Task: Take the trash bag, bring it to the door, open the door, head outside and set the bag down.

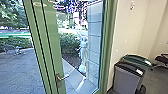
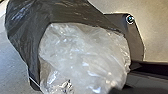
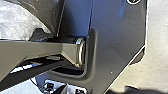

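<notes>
Green door [image 1: 53, 50], black trash bag [image 2: 27, 30]

There are two bins [image 1: 127, 77] and one door handle [image 1: 60, 78]. There is one pale statue [image 1: 83, 51] and one trash bag [image 2: 26, 27].

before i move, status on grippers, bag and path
Grip unclear, both arms; trash bag close in left wrist view; green-framed glass door ahead, bins on its right.

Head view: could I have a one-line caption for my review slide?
Green-framed glass door with metal handle, paved yard outside, bins indoors.
</notes>
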